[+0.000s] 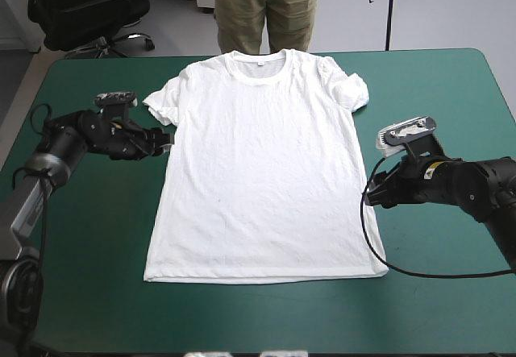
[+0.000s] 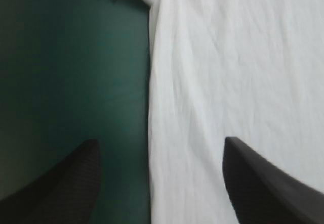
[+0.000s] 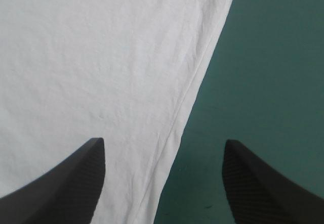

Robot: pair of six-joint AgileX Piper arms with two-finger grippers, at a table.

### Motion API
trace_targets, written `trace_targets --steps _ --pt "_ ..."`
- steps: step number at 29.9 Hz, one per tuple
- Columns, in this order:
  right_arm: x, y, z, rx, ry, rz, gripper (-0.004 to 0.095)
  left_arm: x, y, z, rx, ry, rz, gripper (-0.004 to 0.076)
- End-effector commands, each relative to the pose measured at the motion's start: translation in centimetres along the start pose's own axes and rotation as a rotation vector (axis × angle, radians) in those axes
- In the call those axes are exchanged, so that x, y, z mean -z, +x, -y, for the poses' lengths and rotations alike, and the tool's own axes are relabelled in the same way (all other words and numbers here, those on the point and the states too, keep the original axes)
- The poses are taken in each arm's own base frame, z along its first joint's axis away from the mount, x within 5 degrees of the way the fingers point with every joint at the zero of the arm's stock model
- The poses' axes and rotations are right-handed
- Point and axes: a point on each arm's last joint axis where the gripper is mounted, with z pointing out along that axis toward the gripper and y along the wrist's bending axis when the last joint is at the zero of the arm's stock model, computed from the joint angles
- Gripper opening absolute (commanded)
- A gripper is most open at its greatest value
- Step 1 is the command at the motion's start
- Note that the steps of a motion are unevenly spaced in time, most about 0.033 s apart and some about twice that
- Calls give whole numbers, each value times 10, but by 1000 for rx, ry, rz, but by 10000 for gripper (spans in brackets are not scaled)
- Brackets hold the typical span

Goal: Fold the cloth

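Note:
The white T-shirt (image 1: 262, 168) lies spread flat on the teal-green cover, collar toward the far edge, both short sleeves bunched. My left gripper (image 1: 167, 142) hovers over the shirt's left side edge, just below the sleeve. In the left wrist view the left gripper (image 2: 161, 150) is open, and the T-shirt's side seam (image 2: 150, 133) runs between its fingers. My right gripper (image 1: 368, 195) hovers over the shirt's right side edge, farther down the shirt. The right wrist view shows the right gripper (image 3: 164, 150) open astride the T-shirt's side edge (image 3: 182, 113).
Bare teal-green cover (image 1: 89, 228) stretches on both sides of the shirt and along the near edge. A person stands beyond the far edge, not over the table.

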Motion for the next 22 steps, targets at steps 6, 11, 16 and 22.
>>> trace_targets --steps 6,11,16,22 --pt "4 -14 4 9 24 90 535 -23 -61 1 -23 37 119 485" --pt "4 -14 4 9 24 88 534 -55 -64 -4 -19 48 36 485" --pt "3 -15 4 9 26 93 512 -87 -61 -3 -35 62 3 485" --pt "3 -15 4 9 27 97 437 -114 -50 13 -83 82 -49 426"
